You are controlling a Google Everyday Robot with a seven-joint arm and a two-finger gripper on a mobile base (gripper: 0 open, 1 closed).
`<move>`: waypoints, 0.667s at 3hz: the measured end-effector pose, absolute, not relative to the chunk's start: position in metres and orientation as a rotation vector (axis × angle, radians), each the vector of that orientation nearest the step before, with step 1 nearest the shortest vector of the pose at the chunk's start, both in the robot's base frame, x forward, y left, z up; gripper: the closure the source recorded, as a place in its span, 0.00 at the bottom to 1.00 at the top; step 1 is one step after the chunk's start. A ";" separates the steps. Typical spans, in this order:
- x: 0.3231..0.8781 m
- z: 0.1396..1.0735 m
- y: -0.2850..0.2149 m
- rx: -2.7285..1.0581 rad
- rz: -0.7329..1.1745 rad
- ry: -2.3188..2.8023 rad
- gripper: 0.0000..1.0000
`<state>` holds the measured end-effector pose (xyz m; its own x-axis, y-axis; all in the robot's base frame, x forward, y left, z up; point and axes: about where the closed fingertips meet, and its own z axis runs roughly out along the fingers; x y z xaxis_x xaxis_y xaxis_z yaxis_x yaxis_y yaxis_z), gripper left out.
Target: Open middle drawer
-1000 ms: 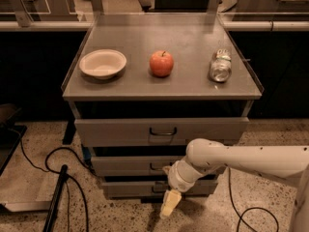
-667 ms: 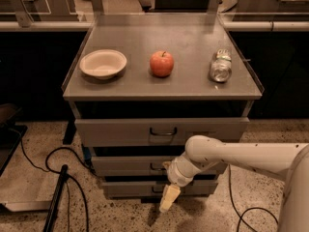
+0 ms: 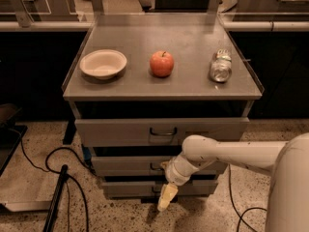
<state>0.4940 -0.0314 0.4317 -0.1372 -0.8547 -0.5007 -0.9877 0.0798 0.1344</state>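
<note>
The grey metal cabinet has three stacked drawer fronts. The middle drawer (image 3: 120, 166) is a shallow grey front under the wider top drawer (image 3: 116, 131). Its small dark wire handle (image 3: 155, 167) is partly hidden behind my wrist. My white arm comes in from the right. My gripper (image 3: 164, 200) points down and hangs in front of the bottom drawer (image 3: 125, 188), just below and slightly right of the middle drawer's handle. It holds nothing that I can see. All three drawers look pushed in.
On the cabinet top (image 3: 193, 88) stand a white bowl (image 3: 103, 63), a red apple (image 3: 161, 64) and a can lying on its side (image 3: 221, 66). Black cables (image 3: 58, 158) and a dark pole (image 3: 55, 199) lie on the speckled floor at the left. A cable (image 3: 231, 187) runs at the right.
My gripper has shifted slightly to the left in front of the lower drawers. The drawers and the things on top have not moved.
</note>
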 end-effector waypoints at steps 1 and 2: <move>0.497 0.424 -0.026 -1.857 0.660 2.070 0.00; 0.499 0.417 -0.019 -1.877 0.674 2.063 0.00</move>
